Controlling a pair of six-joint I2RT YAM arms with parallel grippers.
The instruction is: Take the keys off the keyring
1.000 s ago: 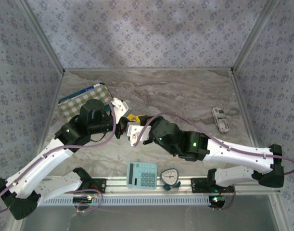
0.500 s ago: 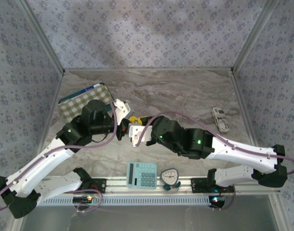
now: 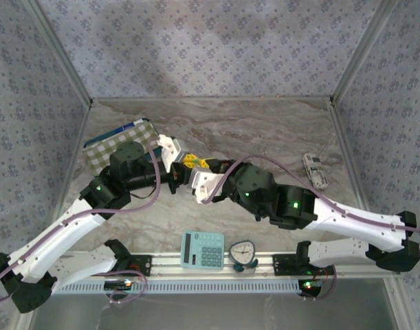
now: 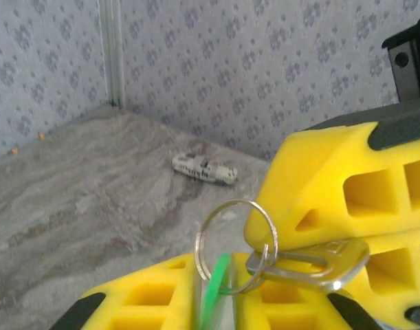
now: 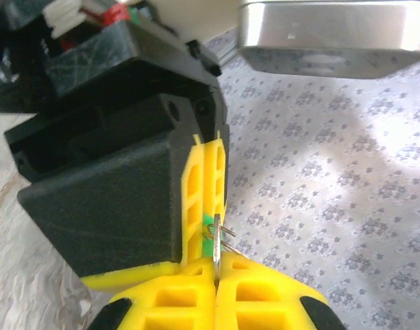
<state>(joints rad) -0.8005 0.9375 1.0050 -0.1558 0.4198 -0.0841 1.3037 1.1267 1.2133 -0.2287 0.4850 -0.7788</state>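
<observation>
A silver keyring [image 4: 234, 244] hangs in the air between both grippers. My left gripper [image 4: 216, 278] is opening around a thin green piece [image 4: 213, 285] that sits on the ring; I cannot tell whether it is a key or a tag. A silver key [image 4: 313, 265] is threaded on the ring, and my right gripper [image 5: 216, 268] is shut on it, edge-on [image 5: 216, 251] in the right wrist view. There the left gripper's yellow fingers [image 5: 196, 185] stand upright just beyond mine. In the top view the left gripper [image 3: 177, 170] and right gripper [image 3: 200, 172] meet above the table's middle.
A green checked mat [image 3: 113, 146] lies at the back left under the left arm. A small toy car [image 3: 315, 170] rests at the right, also seen on the marble top [image 4: 204, 168]. A calculator [image 3: 203, 249] and a round timer [image 3: 242, 253] sit at the near edge.
Both grippers, still together at the keyring, have moved away from the near edge toward the back of the table. The right arm has swung slightly to the right.
</observation>
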